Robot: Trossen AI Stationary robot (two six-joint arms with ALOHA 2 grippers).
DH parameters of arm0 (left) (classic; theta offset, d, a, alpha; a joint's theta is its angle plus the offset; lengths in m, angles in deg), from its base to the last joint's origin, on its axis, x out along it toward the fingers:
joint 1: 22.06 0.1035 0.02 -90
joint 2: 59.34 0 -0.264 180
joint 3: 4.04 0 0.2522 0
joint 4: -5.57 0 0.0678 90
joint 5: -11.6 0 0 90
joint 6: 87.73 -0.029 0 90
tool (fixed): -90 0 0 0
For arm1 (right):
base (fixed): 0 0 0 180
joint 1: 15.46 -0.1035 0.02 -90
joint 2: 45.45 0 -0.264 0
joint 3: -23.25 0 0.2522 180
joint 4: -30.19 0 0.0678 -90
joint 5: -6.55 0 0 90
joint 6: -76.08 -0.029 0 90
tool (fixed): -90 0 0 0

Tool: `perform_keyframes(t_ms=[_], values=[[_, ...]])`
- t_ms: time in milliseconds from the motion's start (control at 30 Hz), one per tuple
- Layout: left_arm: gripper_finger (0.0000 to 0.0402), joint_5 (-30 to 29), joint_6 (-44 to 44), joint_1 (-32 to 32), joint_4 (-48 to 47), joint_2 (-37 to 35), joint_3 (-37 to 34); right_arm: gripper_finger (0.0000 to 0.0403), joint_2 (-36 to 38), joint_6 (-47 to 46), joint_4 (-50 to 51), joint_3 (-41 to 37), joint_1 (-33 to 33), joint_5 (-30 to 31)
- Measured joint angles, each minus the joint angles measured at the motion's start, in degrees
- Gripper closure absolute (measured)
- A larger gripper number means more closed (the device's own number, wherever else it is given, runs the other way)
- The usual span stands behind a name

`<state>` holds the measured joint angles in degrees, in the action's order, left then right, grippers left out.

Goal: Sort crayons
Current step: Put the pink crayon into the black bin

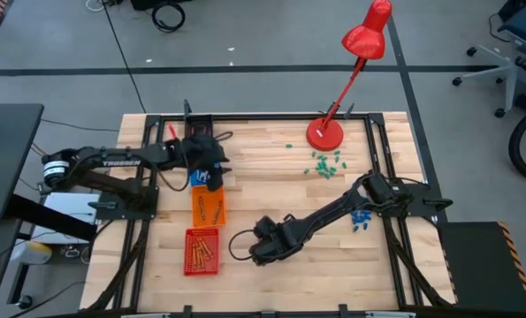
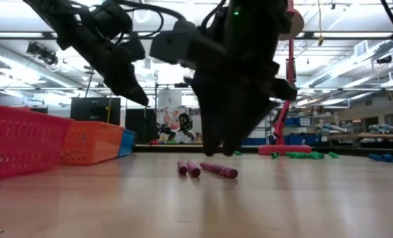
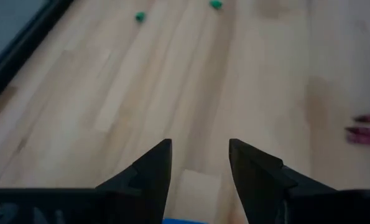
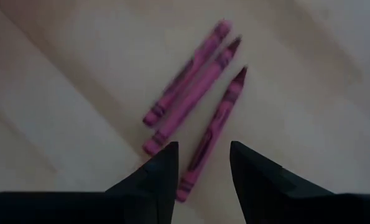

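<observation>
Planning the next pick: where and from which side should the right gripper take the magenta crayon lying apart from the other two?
Probably at mid-length, from straight above, fingers across its thin width. That crayon lies flat on the table, a gap separating it from the touching pair; the open right gripper hangs over its lower end.

**Hidden, cropped, blurred**

High view: right gripper covers the magenta crayons under it; none show there. Contents of red bin and orange bin too small to count. Blue bin mostly under left gripper.

Right wrist view: nearest crayon has its lower end running between the fingers, partly hidden.

Left wrist view: pink crayons ahead of the gripper, off to one side, cut by frame edge, blurred; green bits just specks.

Low view: right gripper's tips dark, blurred.
</observation>
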<state>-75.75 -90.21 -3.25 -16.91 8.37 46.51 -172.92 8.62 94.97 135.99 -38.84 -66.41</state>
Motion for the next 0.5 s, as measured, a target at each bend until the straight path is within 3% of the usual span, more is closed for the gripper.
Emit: perform_keyframes(t_ms=[100,333,500], values=[[0.0228,-0.73,0.17,-2.85,-0.81,-0.31,0.0,0.0254,-0.98,0.17,-0.88,0.0,0.11,-1.85],[0.0228,-9.71,0.35,-9.69,-2.35,-2.02,0.06,0.0255,-0.91,-0.04,-0.61,-1.11,0.4,-1.96],[0.0228,-10.75,0.39,-13.22,-4.68,-3.05,0.06,0.0271,-0.91,0.09,-0.21,-1.09,0.31,-3.08]])
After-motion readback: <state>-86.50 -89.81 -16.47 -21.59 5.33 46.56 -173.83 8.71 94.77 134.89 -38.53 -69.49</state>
